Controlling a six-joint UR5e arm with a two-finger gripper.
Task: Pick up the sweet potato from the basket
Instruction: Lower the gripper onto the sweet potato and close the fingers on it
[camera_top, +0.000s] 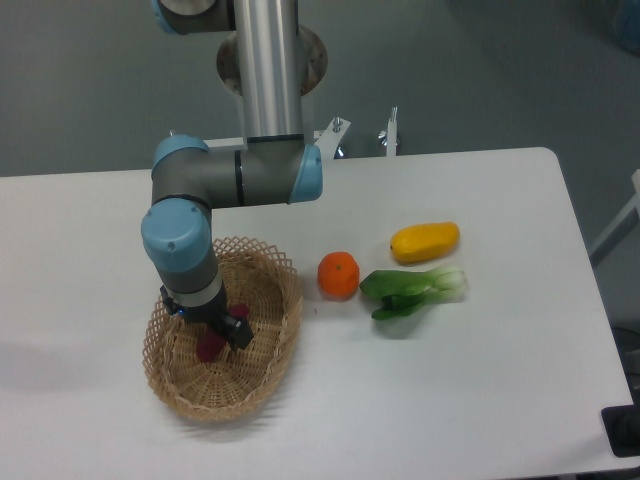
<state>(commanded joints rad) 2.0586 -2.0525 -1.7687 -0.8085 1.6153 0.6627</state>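
Note:
The oval wicker basket (270, 300) sits at the front left of the table. Inside it lies the magenta sweet potato (209, 348), of which both ends show on either side of the tool. My gripper (218, 334) is lowered into the basket directly over the sweet potato. One dark finger (238, 329) stands just to the right of it, and the other finger shows on the opposite side of the wrist. The jaws have not closed on the tuber.
A round orange (339, 274) lies just right of the basket. Further right are a green leafy vegetable (412, 291) and a yellow oblong fruit (425, 241). The arm's upright column (268, 60) rises behind the basket.

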